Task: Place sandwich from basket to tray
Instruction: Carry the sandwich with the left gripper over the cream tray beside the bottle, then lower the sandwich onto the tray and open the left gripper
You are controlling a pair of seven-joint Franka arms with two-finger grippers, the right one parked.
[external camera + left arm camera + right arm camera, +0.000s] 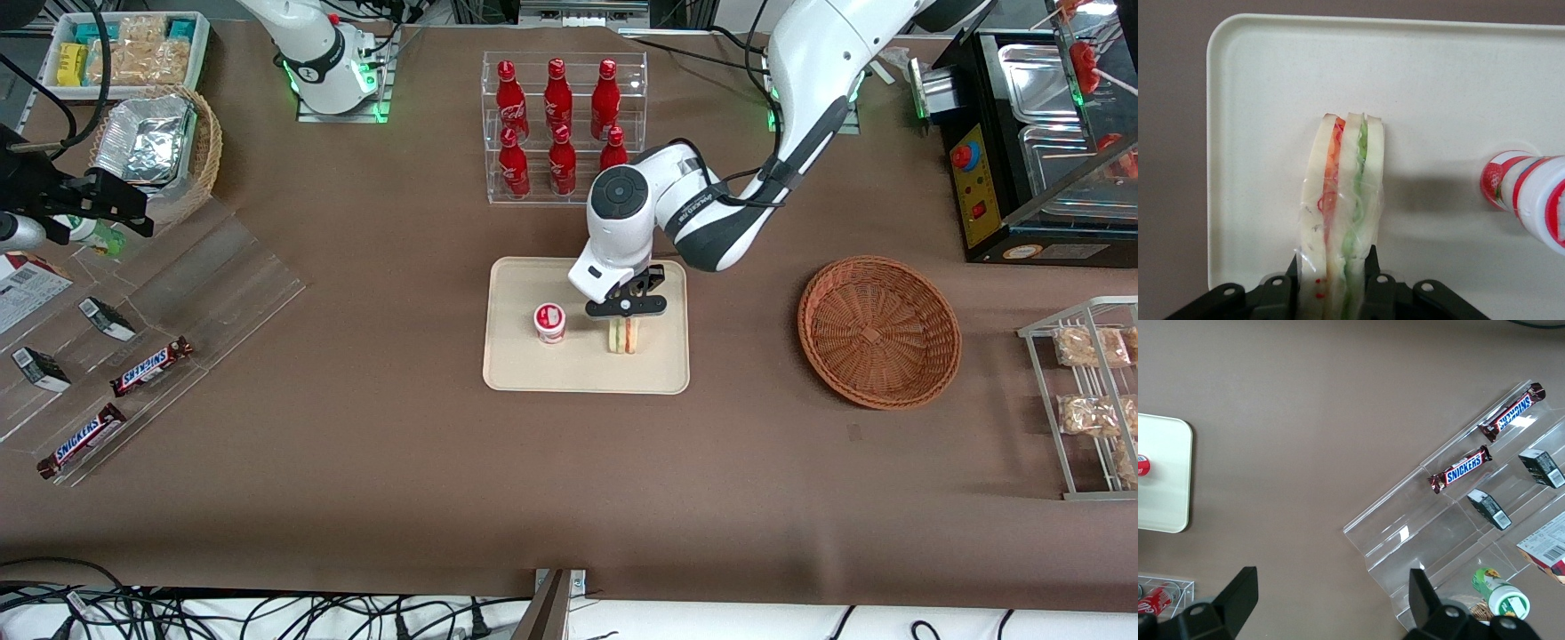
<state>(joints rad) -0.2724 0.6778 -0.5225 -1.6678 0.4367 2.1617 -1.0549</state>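
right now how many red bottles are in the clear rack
6: three on the upper step and three on the lower step of the clear rack, farther from the front camera than the tray, where the gripper holds the sandwich.

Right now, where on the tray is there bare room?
Tray: bare strip along the rim nearest the front camera. Crowded mid-tray, where the gripper holds the sandwich upright beside the strawberry cup. Basket is empty.
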